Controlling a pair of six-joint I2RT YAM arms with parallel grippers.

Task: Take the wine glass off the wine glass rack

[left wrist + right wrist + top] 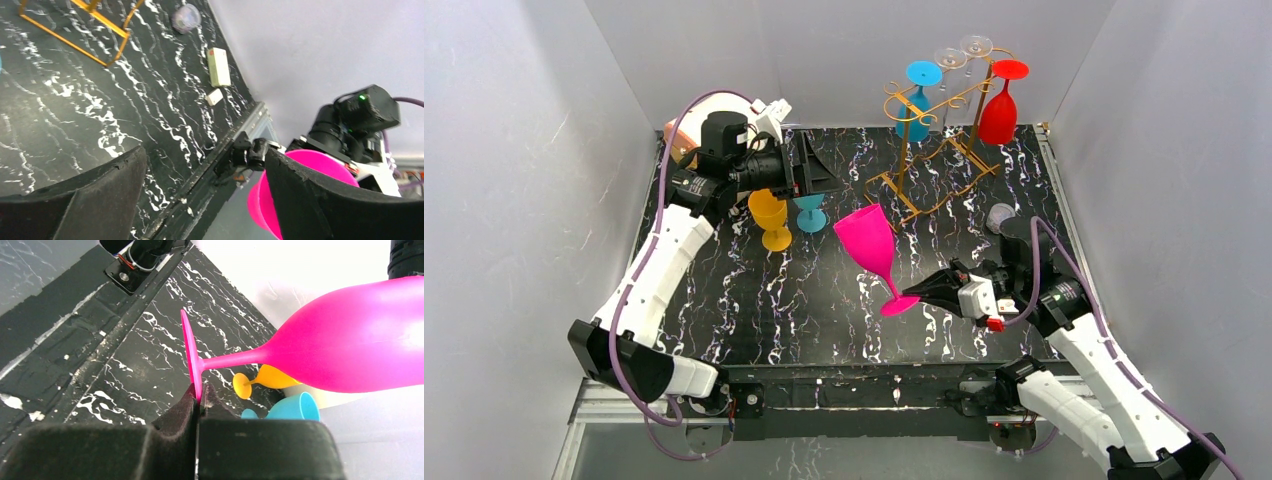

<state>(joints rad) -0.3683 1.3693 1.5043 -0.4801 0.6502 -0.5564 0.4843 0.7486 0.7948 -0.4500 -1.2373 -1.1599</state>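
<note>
Closest to the lens, your right gripper is clamped on the thin rim of the foot of the pink wine glass. The glass hangs tilted over mid-table, its bowl leaning toward 11 o'clock, well apart from the wine glass rack at 1 o'clock. Your left gripper is moving at 10 o'clock, jaws spread with nothing between them. An edge pinch like this is likely to pivot, so rotate slowly until the stem is upright, lower the foot flat onto the bare table, and only then let go. Steer clear of the yellow glass and teal glass at 10 o'clock; the teal one looks empty. The rack carries a blue glass, a red glass and two clear glasses, hung upside down.
</note>
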